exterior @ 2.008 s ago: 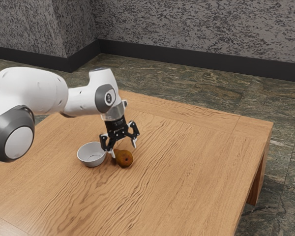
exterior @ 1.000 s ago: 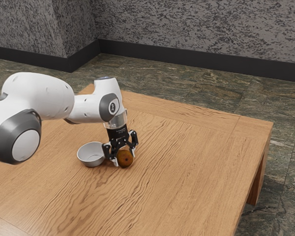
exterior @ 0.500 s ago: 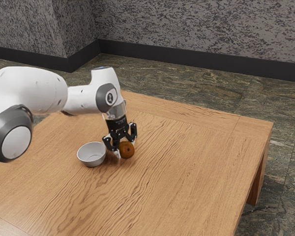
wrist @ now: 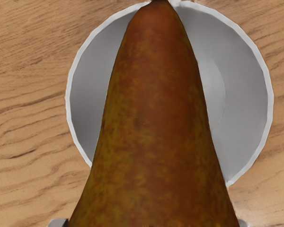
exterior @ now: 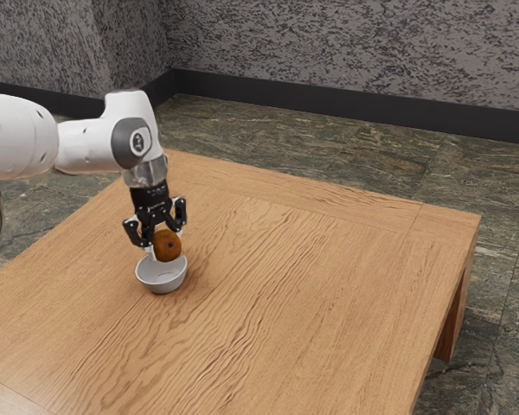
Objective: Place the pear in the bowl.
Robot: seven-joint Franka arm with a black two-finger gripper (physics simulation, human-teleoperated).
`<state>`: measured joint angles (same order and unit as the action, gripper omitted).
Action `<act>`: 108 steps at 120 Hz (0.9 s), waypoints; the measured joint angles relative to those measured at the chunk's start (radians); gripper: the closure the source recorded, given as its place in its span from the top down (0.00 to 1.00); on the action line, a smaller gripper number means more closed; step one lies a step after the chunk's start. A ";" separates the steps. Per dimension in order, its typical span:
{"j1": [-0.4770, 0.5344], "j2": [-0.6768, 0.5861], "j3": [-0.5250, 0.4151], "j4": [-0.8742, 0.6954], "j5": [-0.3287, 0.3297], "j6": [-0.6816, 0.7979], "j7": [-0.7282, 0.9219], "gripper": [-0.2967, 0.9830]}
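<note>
brown mottled pear hangs over round bowl

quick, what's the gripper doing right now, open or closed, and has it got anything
Gripper: closed on the pear, holding it over the bowl.

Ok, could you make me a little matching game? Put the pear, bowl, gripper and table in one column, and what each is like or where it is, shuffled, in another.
1. Pear
2. Bowl
3. Gripper
4. Table

A. Wooden, with visible grain
B. Black, shut on the fruit
C. Pale grey, standing on the wood
D. Brownish, held over the dish

Right pairs: 1-D, 2-C, 3-B, 4-A
</note>
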<state>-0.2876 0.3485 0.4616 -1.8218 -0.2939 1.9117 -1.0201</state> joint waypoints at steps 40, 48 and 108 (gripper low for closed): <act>0.001 -0.012 0.008 -0.037 0.026 -0.014 0.001 0.49; 0.004 -0.006 0.008 -0.036 0.027 -0.009 0.003 0.52; 0.010 0.001 0.008 -0.032 0.025 0.018 0.031 0.74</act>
<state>-0.2778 0.3497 0.4693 -1.8539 -0.2691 1.9301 -0.9889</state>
